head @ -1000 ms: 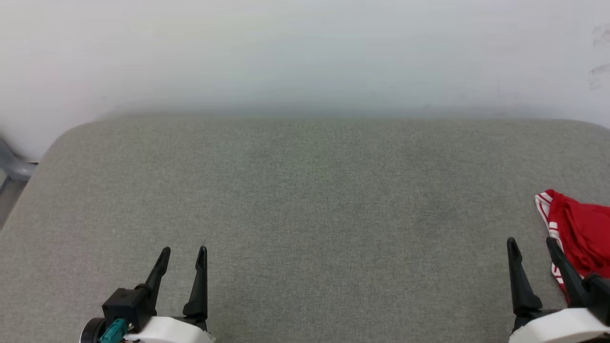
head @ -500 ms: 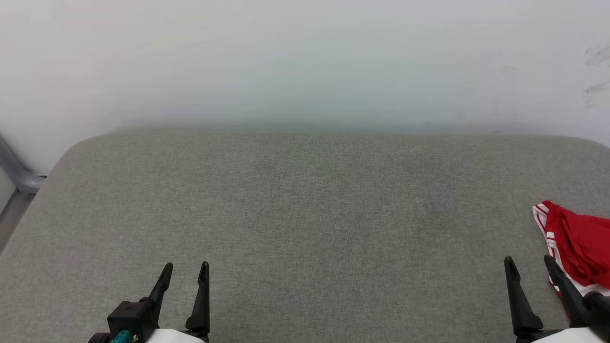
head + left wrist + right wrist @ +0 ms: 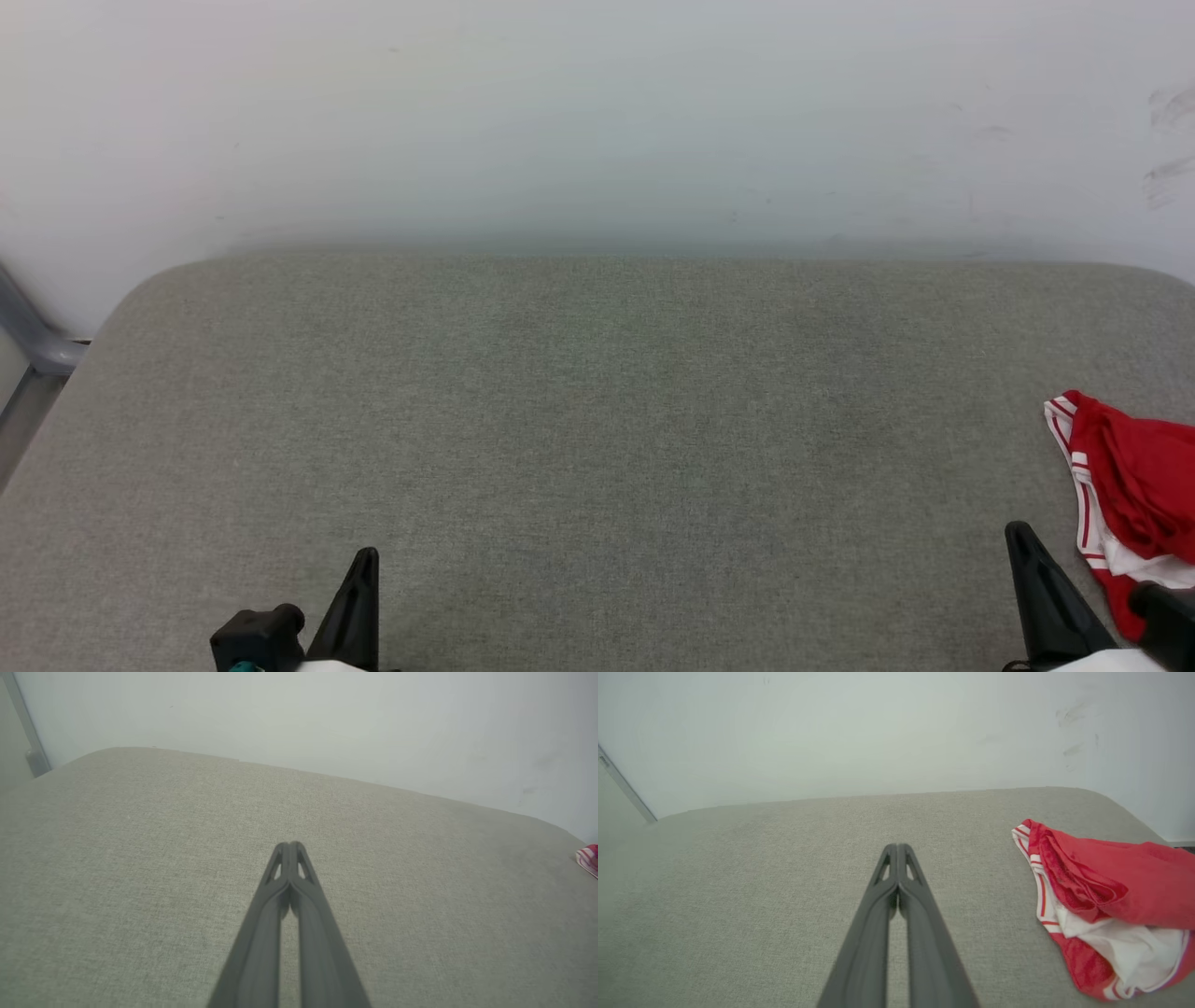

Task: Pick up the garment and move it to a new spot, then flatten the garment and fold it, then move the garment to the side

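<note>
We see our left gripper (image 3: pixel 290 847) with its two dark fingers pressed together at the tips, so the jaws are fully closed and nothing is between them. It is over the near left part of the grey padded surface (image 3: pixel 597 420). Our right gripper (image 3: pixel 897 847) is in the same condition: the fingers meet at the tips and they hold nothing. It is over the near right part of the same surface. In the head view each of them appears as one dark point at the near edge of the surface, the left one (image 3: pixel 364 560) and the right one (image 3: pixel 1022 534). The garment (image 3: pixel 1101 882) lies crumpled on the right end of the surface, near the right gripper on its right side and not touched by its fingers. Its red cloth is bunched on top, a white part lies under it, and a red-and-white striped trim runs along the side which faces the middle of the surface. Behind the far edge of the surface stands a pale wall (image 3: pixel 597 112), and beyond its far left corner we see a grey metal bar (image 3: pixel 28 338).
</note>
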{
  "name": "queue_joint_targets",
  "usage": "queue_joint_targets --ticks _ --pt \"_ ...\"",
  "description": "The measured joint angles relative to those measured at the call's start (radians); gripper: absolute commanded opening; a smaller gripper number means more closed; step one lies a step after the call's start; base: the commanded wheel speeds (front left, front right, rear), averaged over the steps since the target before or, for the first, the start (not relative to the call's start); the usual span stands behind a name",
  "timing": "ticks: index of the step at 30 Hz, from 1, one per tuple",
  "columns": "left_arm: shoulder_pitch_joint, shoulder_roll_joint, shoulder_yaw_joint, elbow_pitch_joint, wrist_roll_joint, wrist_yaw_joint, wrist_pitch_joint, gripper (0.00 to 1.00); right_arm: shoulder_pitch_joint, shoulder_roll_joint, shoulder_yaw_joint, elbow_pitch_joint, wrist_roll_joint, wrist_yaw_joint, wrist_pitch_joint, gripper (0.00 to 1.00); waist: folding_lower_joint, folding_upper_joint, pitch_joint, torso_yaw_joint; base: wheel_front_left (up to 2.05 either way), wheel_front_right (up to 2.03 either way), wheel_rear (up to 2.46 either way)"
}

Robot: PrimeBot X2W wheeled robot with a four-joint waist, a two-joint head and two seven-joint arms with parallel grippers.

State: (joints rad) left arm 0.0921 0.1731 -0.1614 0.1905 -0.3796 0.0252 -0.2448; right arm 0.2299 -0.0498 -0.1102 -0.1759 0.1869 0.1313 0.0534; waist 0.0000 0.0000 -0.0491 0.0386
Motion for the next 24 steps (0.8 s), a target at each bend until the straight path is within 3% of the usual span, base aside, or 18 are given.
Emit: queue_joint_targets --ticks 8,24 --pt "-0.016 -0.019 0.037 0.007 -0.167 -0.02 0.049 0.0 -0.031 -0.002 0.01 0.058 0.204 0.0 0.0 0.0 0.0 0.0 0.004 -0.003 0.0 0.0 0.0" --pt "-0.053 -0.039 0.086 0.016 -0.396 -0.051 0.114 0.0 -0.093 -0.01 0.021 0.137 0.476 0.0 0.0 0.0 0.0001 0.0001 0.011 -0.008 0.0 0.0 0.0"
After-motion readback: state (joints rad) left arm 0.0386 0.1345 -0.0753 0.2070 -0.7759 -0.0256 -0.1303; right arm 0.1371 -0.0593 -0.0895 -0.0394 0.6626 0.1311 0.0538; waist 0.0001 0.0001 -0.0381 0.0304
